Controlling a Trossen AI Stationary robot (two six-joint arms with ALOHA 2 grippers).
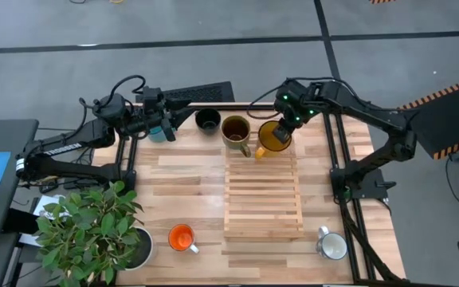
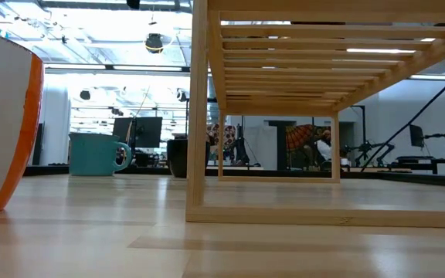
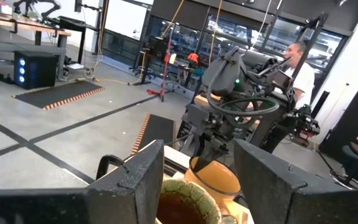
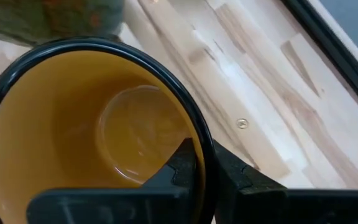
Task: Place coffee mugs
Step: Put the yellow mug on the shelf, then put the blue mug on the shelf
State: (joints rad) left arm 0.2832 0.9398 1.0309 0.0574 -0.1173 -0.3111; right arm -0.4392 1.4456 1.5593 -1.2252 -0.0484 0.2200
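Note:
The mustard-yellow mug (image 1: 275, 138) is at the far right corner of the slatted wooden rack (image 1: 263, 199), with my right gripper (image 1: 285, 126) shut on it. The brown mug (image 1: 236, 131) stands beside it on the rack's far end. The black mug (image 1: 207, 119) and the teal-blue mug (image 1: 158, 132) stand on the table near its far edge. My left gripper (image 1: 168, 121) is part open, high above the table; its fingers (image 3: 143, 180) frame the brown mug (image 3: 182, 205). The orange mug (image 1: 182, 237) and the white mug (image 1: 332, 245) stand near the table's near edge. My right gripper (image 4: 205, 169) holds the mustard-yellow mug by its dark rim (image 4: 197, 144). One finger is inside the mug and one outside, coming from above and pointing down. The mug is upright. Whether its base rests on the rack, I cannot tell.
A potted plant (image 1: 94, 227) fills the table's near left corner. A dark keyboard (image 1: 202, 94) lies at the far edge. The rack's near half and the table strip in front of it are bare wood. A person (image 3: 297, 59) is in the room beyond.

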